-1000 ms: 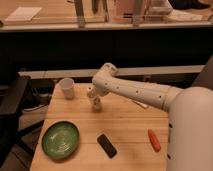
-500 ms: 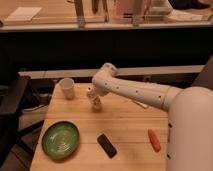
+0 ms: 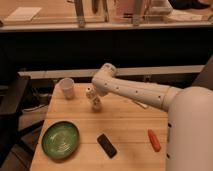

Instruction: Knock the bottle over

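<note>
The bottle [image 3: 95, 104] is small, slim and pale, standing upright on the wooden table [image 3: 130, 125] just right of the white cup [image 3: 67, 88]. My gripper [image 3: 93, 95] hangs from the white arm [image 3: 135, 92] right at the bottle's top, covering its upper part. The bottle's lower half shows below the gripper.
A green plate [image 3: 60, 139] lies at the front left. A flat black slab [image 3: 106, 145] lies in front of the bottle. An orange carrot-like object [image 3: 154, 140] lies at the right. A dark chair [image 3: 12, 102] stands left of the table.
</note>
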Tool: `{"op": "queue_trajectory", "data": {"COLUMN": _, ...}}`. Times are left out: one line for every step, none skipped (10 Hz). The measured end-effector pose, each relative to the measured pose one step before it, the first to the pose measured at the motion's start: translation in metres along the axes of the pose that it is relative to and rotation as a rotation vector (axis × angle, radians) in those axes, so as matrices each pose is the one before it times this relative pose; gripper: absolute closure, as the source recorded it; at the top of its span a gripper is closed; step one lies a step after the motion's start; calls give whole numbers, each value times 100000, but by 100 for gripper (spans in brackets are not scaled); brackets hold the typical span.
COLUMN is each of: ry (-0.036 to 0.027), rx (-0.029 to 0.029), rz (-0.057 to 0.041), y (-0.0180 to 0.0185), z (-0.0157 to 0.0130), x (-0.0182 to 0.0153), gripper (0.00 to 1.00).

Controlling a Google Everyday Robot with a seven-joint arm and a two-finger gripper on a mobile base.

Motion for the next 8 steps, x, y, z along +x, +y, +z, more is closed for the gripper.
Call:
{"op": "queue_trajectory", "data": {"ry": -17, "rx": 2, "rz": -128, "y": -8, "z": 38, "x": -55, "gripper": 100}}
{"op": "queue_trajectory", "data": {"ry": 0, "rx": 24, "rz": -69, "y": -15, "z": 23, "x": -41, "gripper": 100}}
{"op": "queue_trajectory", "data": {"ry": -33, "rx": -5, "rz": -66, "y": 17, "z": 51, "x": -40, "gripper": 100}}
{"op": "queue_trajectory", "data": {"ry": 9, "rx": 64, "rz": -7, "y": -17, "z": 22, "x": -6, "gripper": 100}}
{"op": "queue_trajectory", "data": {"ry": -13, "rx": 28, "rz": 0, "y": 4, "z": 36, "x": -8, "gripper": 100}}
{"op": "queue_trajectory", "data": {"ry": -56, "rx": 25, "rz": -62, "y": 4, "z": 59, "x": -41, "gripper": 100}}
{"op": "queue_trajectory", "data": {"ry": -70, "rx": 113, "rz": -230, "y": -7, "z": 34, "x": -94, "gripper": 100}}
{"op": "queue_trajectory", "data": {"ry": -101, "rx": 178, "rz": -588, "y": -31, "z": 4, "x": -89, "gripper": 100}}
